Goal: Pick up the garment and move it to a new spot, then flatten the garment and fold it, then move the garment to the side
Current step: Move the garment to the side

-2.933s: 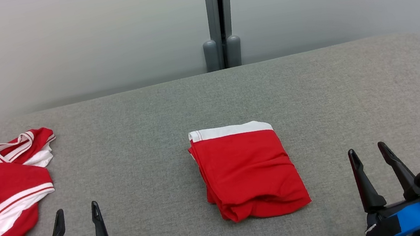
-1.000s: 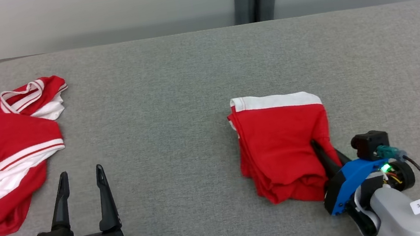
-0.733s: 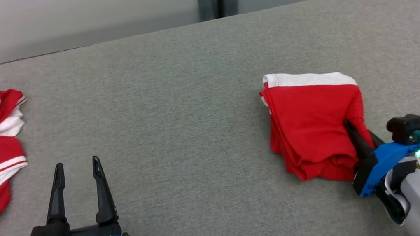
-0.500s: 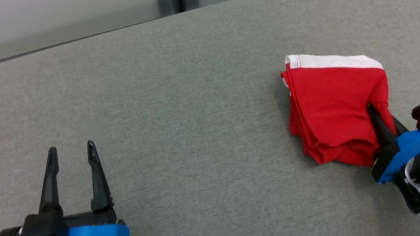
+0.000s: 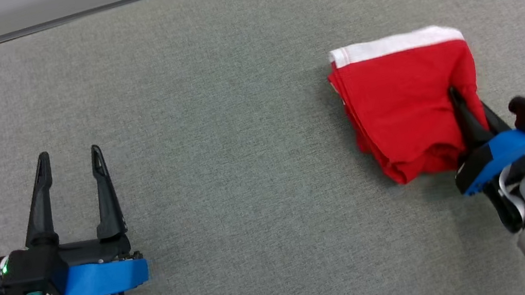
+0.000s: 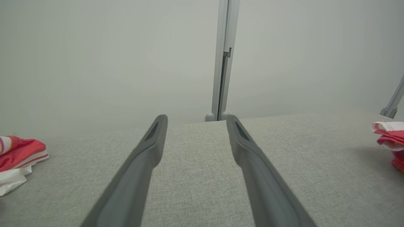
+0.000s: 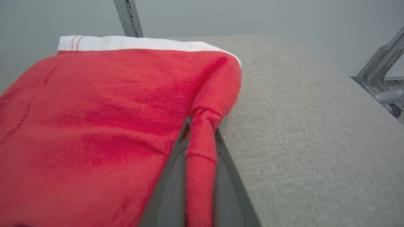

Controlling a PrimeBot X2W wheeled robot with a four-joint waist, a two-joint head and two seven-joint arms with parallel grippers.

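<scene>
Crumpled cloth (image 6: pixel 20 153), seemingly, past left hand (image 6: pixel 194 119)

Grey fabric-covered tabletop (image 5: pixel 237 120), rounded corner at far R, runs under & past both pincers. Folded red garment (image 5: pixel 402 106) w/ white band along its far edge lies on it, just L of the right pincer (image 5: pixel 464 104), whose fingers are nipped onto a fold at its R edge. A 2nd garment (image 6: pixel 19 157), red & white, crumpled, lies on the same top well off to the L of the left pincer (image 5: pixel 69 158), which has its fingers spread wide above bare cloth.
</scene>
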